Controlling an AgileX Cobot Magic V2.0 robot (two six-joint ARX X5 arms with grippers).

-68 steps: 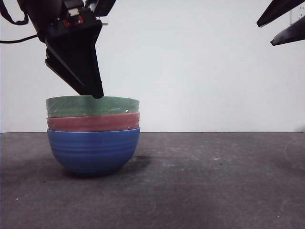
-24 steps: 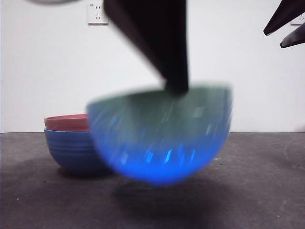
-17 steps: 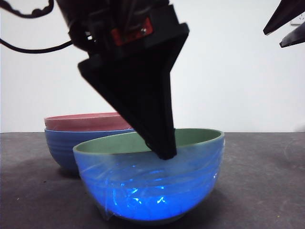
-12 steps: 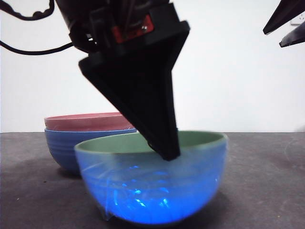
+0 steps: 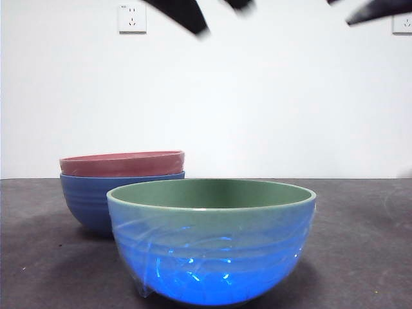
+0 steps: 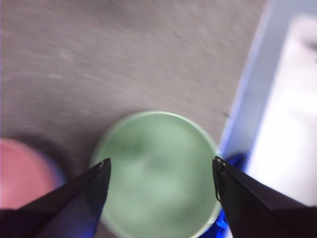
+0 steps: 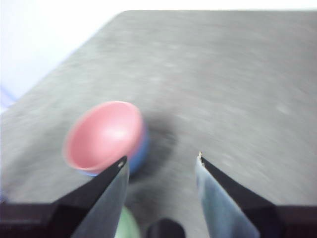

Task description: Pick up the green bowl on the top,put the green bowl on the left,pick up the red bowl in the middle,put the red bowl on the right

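The green bowl (image 5: 211, 248) stands alone on the table at the front, pale green inside, glossy blue below. It also shows in the left wrist view (image 6: 156, 173), well below my open, empty left gripper (image 6: 159, 166). The red bowl (image 5: 122, 163) sits nested in the matte blue bowl (image 5: 87, 203) behind and to the left. In the right wrist view the red bowl (image 7: 105, 135) lies beyond my open, empty right gripper (image 7: 159, 163), which is high above the table. In the front view both arms show only as dark blurred tips along the top edge.
The dark grey table (image 5: 360, 244) stretches to the right of the bowls. A white wall with a socket (image 5: 132, 17) stands behind. In the left wrist view the table's edge (image 6: 247, 94) runs close beside the green bowl.
My left gripper has let go of the green bowl and risen to the top edge of the front view. The green bowl now rests on the table. The right arm's tip has shifted at the top edge.
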